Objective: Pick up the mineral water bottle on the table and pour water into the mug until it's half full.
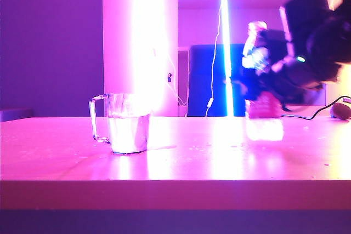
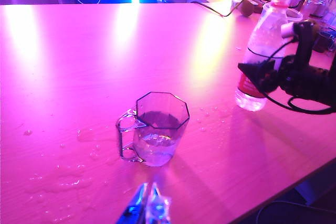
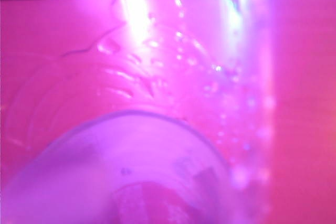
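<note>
On table (image 2: 63, 77): spilled drops | mug (image 2: 157, 129) | right end effector (image 2: 262, 72) open near bottle (image 2: 262, 40) | left end effector (image 2: 148, 207) near mug

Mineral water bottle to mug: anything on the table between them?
Nothing visible. The mineral water bottle, not yet held by the right tool, stands apart from the mug; only bare, wet table lies between. The left tool hangs near the mug.

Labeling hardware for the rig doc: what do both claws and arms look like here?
Right claw: black, blocky fingers, a thin black cable looping along its dark arm. Left claw: only two glossy, bluish-lit tips visible. Magenta lighting hides true colours; no markings readable.
</note>
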Robot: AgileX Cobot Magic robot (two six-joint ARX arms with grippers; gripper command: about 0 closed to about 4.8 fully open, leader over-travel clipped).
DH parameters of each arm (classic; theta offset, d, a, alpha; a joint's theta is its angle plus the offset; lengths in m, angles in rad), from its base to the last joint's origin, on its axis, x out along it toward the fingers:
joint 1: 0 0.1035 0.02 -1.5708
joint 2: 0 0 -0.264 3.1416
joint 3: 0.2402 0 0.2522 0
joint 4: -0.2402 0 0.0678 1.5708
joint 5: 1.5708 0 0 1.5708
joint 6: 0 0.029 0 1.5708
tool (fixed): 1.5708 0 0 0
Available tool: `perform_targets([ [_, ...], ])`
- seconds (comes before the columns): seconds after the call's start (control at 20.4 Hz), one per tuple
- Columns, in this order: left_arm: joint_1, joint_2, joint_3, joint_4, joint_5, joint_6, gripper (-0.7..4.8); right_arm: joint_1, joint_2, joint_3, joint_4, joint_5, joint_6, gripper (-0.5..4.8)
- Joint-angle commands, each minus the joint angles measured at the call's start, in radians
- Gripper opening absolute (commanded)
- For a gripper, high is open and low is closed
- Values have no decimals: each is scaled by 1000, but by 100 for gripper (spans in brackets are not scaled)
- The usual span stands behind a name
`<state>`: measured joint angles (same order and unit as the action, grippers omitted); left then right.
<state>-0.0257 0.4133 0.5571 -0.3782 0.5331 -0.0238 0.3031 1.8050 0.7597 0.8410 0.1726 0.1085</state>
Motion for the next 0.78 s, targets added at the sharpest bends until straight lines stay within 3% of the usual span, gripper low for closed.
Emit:
perform_targets([
  [0.05, 0, -1, 3, 13, 2, 6, -5, 0, -2, -24, 31, -15, 4, 357],
  [0.2, 0, -1, 2, 13, -16, 88, -5, -1, 11, -34, 22, -23, 4, 479],
  [0.49, 0, -48, 3, 51, -100, 95, -2, 0, -6, -43, 20, -40, 4, 479],
  [0.78, 1, -244, 2, 42, -271, 90, -2, -1, -68, -73, -36, -33, 3, 479],
])
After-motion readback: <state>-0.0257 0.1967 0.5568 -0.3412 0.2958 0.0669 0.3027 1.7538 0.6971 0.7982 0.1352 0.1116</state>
